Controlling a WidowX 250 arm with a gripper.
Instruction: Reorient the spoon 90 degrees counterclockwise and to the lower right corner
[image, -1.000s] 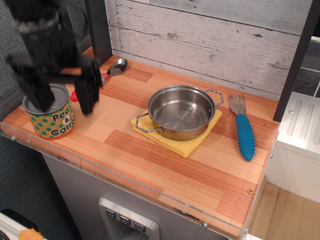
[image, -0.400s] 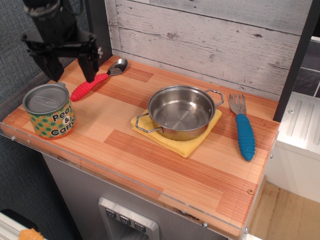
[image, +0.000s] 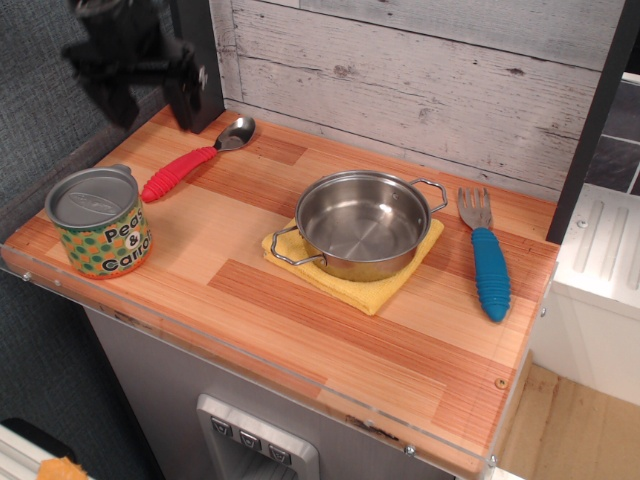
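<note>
The spoon (image: 190, 160) lay flat near the far left corner of the counter (image: 300, 300), its shiny metal bowl pointing toward the back wall and its red ribbed handle running down toward the left edge. It looked light and rigid; the polished bowl would likely be slippery, so the thick ribbed handle seemed the better place to take hold, around its middle where the ridges offer grip. Just beside the handle's end, at the near left, stood a printed can (image: 98, 222). A steel pot (image: 362, 224) on a yellow cloth (image: 345, 268) sat mid-counter, with a blue-handled fork (image: 486, 255) near the right edge. The lower right corner (image: 470, 440) was bare, well apart from the spoon. The gripper (image: 150, 85) hung above the far left corner, blurred, its two fingers spread apart and holding nothing.
</note>
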